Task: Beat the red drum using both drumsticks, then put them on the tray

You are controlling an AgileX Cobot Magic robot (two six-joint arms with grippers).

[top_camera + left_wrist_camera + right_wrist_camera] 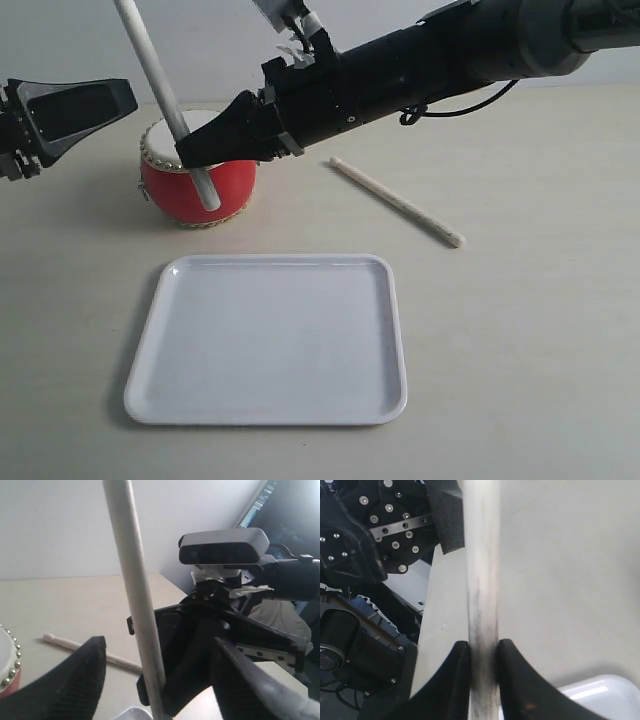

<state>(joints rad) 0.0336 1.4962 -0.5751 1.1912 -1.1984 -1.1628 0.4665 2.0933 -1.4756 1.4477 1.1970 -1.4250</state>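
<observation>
The red drum (195, 187) stands at the back left, and its studded rim (9, 666) also shows in the left wrist view. My right gripper (190, 152) reaches across over the drum, shut on one drumstick (160, 85) that slants up and to the left. In the right wrist view its fingertips (483, 647) pinch that drumstick (481, 555). My left gripper (125, 100) hovers left of the drum, open, fingers (157, 642) spread wide with the held drumstick (135, 590) seen between them, untouched. The second drumstick (395, 200) lies on the table right of the drum. The white tray (270, 340) sits in front.
The right arm's black body (420, 60) stretches from the upper right over the table, and its wrist camera (222, 547) faces the left gripper. A tray corner (600, 695) shows below the right fingers. Bare tabletop (530, 330) lies right of the tray.
</observation>
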